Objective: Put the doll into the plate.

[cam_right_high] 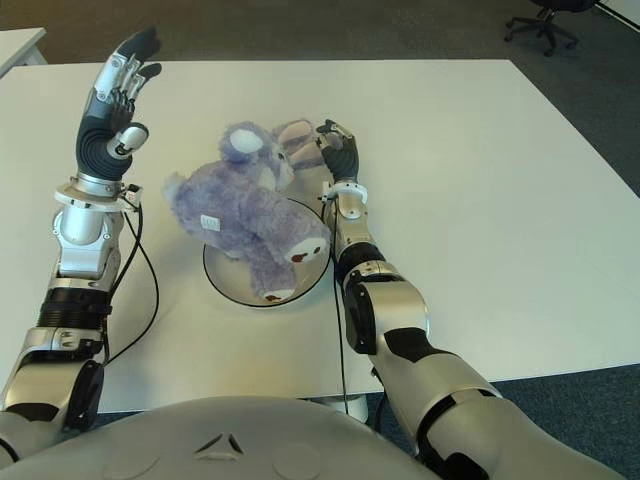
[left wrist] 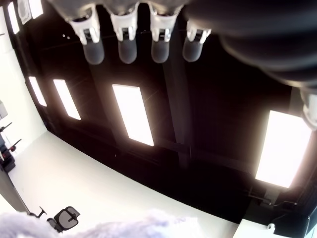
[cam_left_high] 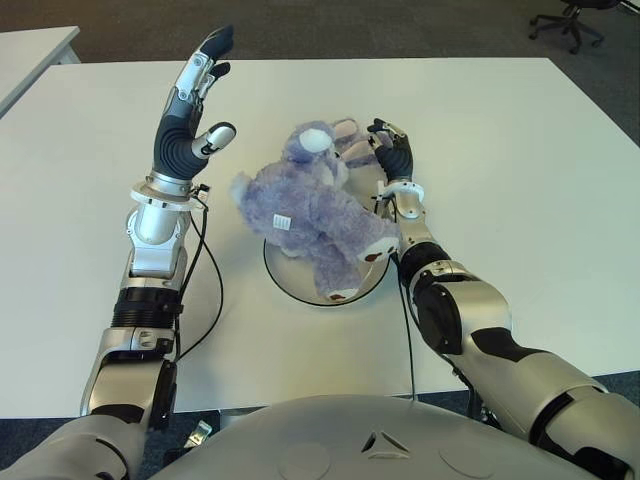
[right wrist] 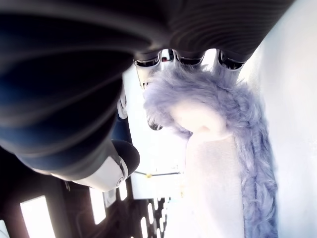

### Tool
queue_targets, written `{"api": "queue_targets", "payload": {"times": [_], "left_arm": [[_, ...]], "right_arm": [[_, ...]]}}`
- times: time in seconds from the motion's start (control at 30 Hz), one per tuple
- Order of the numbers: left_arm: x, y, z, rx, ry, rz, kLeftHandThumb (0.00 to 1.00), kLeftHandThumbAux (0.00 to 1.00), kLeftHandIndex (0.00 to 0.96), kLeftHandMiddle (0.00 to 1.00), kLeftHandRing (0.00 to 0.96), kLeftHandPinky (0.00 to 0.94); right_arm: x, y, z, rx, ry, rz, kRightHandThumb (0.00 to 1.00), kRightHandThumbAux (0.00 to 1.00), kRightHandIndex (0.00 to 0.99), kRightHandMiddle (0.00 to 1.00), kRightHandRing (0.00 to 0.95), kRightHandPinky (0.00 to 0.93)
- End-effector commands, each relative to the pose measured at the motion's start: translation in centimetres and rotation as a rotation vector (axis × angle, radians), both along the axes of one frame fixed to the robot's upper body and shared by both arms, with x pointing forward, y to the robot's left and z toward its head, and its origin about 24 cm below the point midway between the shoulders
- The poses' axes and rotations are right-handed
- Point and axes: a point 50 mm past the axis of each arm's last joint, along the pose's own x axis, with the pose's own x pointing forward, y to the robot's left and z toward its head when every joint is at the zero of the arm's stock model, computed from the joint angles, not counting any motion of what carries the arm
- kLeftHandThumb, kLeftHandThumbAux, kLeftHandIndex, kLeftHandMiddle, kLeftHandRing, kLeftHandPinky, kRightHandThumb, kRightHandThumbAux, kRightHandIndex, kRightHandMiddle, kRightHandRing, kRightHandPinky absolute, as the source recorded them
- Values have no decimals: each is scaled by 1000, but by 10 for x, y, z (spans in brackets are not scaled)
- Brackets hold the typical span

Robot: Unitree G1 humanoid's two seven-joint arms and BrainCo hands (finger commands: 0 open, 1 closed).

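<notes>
A purple plush doll (cam_left_high: 310,205) lies across the round white plate (cam_left_high: 292,278) at the table's middle, head toward the far side, feet over the plate's near rim. My right hand (cam_left_high: 392,148) sits at the doll's far right, against its pale-lined ear (right wrist: 203,119). Its fingers (right wrist: 188,57) curl loosely over the ear tip, while the thumb (right wrist: 121,158) stands apart from it. To the left of the doll my left hand (cam_left_high: 200,95) is raised well above the table, fingers (left wrist: 128,47) straight and spread, holding nothing.
The white table (cam_left_high: 520,180) extends wide on both sides of the plate. A black cable (cam_left_high: 208,290) loops from my left forearm onto the table. A second table (cam_left_high: 30,50) stands far left and an office chair (cam_left_high: 570,20) far right.
</notes>
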Motion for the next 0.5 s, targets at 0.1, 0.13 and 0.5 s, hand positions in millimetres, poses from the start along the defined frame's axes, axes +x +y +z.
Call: {"api": "queue_targets", "payload": {"times": [0.1,0.13,0.5], "left_arm": [[9,0,-13,-35,64,50,69,345,0,32,25,48],[11,-1,-13,-37,69,56,65,350,0,32,24,46],[22,6,-23,-125,143,87,54,362,0,52,36,59]], "right_arm": [[-29,-5,-53,13,219,-14,680,734,397,159,158,215],[-29,-5,-53,14,218,-14,681,734,397,159,158,215],[-28,-6,-52,15,217,-14,681,735,397,158,156,213]]}}
